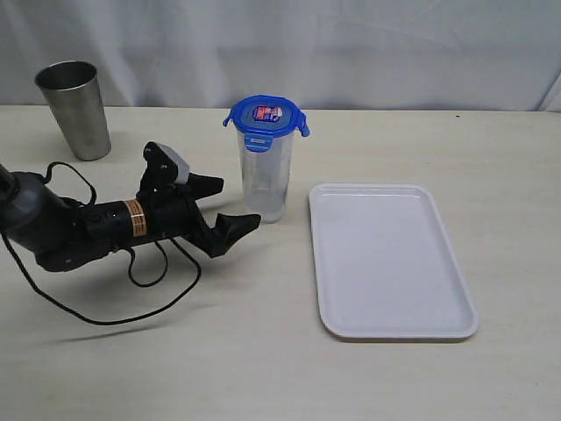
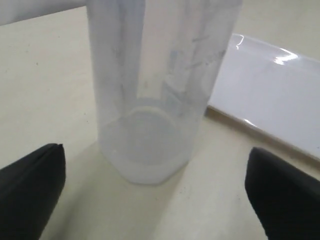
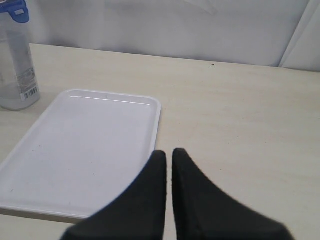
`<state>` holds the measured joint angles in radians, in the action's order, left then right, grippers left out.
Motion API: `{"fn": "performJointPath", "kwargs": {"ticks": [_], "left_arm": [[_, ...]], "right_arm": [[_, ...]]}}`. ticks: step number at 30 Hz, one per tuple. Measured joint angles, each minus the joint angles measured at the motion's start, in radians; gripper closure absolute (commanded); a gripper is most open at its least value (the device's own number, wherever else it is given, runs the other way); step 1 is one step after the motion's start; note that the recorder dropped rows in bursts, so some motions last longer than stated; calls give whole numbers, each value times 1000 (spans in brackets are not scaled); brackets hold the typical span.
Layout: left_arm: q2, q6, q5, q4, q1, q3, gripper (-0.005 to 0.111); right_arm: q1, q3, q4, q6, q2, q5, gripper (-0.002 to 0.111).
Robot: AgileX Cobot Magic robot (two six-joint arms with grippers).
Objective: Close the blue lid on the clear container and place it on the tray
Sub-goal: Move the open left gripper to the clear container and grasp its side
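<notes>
As the left pincer (image 1: 235, 202) stands wide open just beside the container (image 1: 266, 180), which waits with the lid (image 1: 266, 114) on top toward the worktop's far edge, next to the tray (image 1: 390, 263), it should close around the low middle, gently, keeping it upright; the right pincer (image 3: 169, 165) is closed, holding nothing

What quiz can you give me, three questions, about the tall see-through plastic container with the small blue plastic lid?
1. True or false: the tall clear plastic container stands beside the flat white rectangular plastic tray, not on it.
2. Where is the small bright blue plastic lid? A: on the container. B: on the tray. C: in the grey steel cup.
3. Fill in: the left gripper is ____ (open or shut).
Key: 1 true; 2 A; 3 open.
</notes>
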<state>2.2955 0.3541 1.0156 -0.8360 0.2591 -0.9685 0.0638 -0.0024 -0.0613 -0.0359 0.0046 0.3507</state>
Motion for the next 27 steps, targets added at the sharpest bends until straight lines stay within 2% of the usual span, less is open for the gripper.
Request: {"fn": "performJointPath", "kwargs": {"ticks": [7, 27], "left_arm": [[30, -27, -43, 33, 34, -96, 16], [30, -38, -58, 57, 45, -98, 16]], "right_arm": [[0, 0, 0, 0, 0, 0, 104], [0, 0, 0, 0, 0, 0, 104]]}}
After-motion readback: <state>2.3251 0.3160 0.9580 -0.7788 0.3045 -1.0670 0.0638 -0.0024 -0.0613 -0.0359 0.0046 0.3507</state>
